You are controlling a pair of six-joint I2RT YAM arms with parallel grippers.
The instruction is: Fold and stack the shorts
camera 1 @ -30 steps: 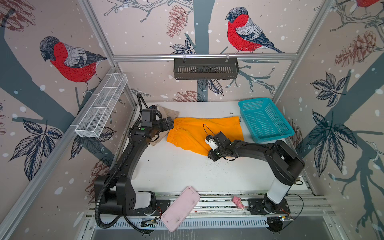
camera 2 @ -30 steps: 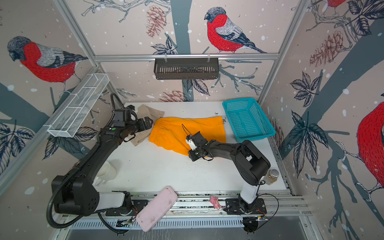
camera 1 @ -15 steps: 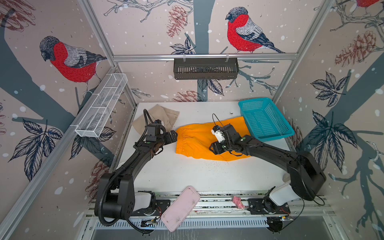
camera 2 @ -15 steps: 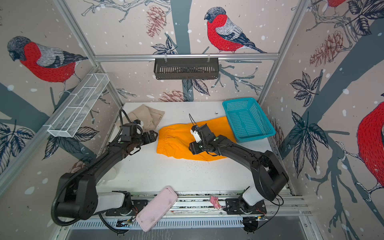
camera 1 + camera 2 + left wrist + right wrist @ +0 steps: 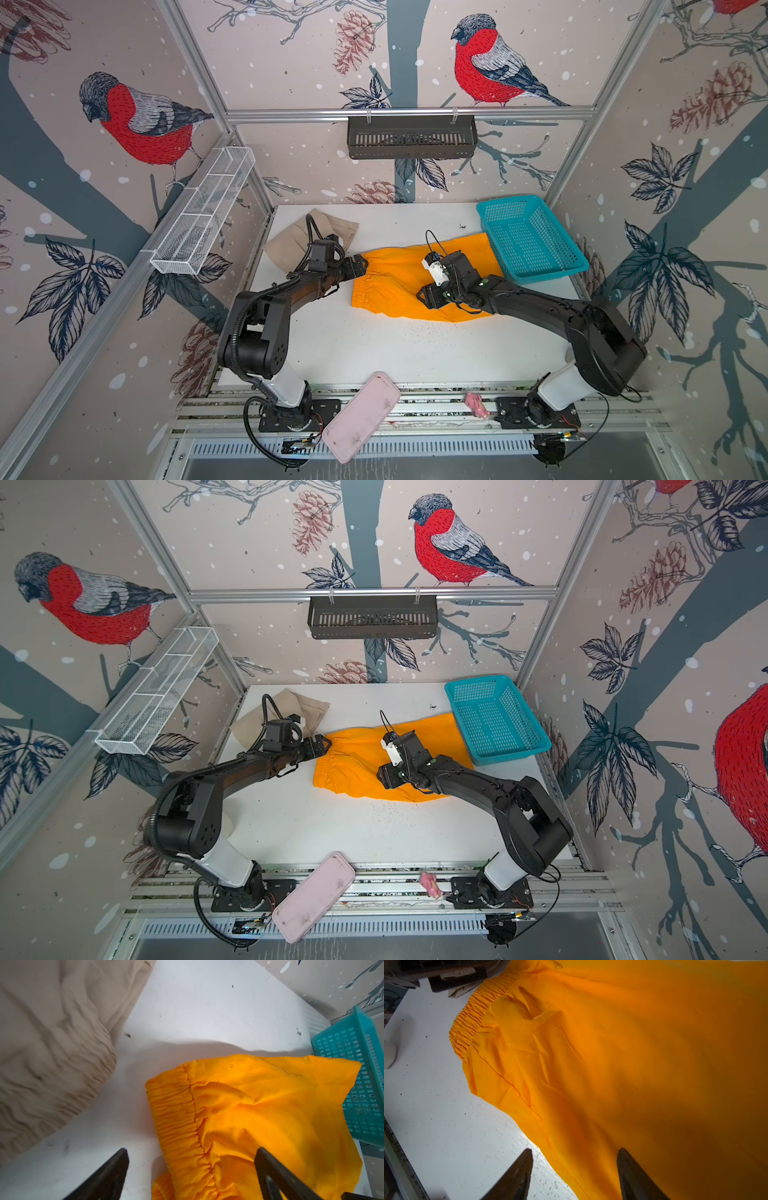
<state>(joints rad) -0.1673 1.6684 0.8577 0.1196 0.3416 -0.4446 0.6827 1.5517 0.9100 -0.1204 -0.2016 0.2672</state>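
You are handling the orange shorts [image 5: 399,282], which are lying mid-surface [image 5: 374,345] and looking soft, light and limp. The beige shorts [image 5: 291,245] are lying far left. The left end effector [image 5: 361,266] and right end effector [image 5: 424,299] are gaping open, gripping nothing. The gathered waistband is probably offering you the firmest pinch.

Left arm [image 5: 299,286] and right arm [image 5: 536,301] reach inward — left tool [image 5: 362,266] and right tool [image 5: 426,297] with jaws spread.

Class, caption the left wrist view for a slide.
Open left gripper at the gathered waistband of bright orange cloth shorts; beige cloth shorts lie beside.
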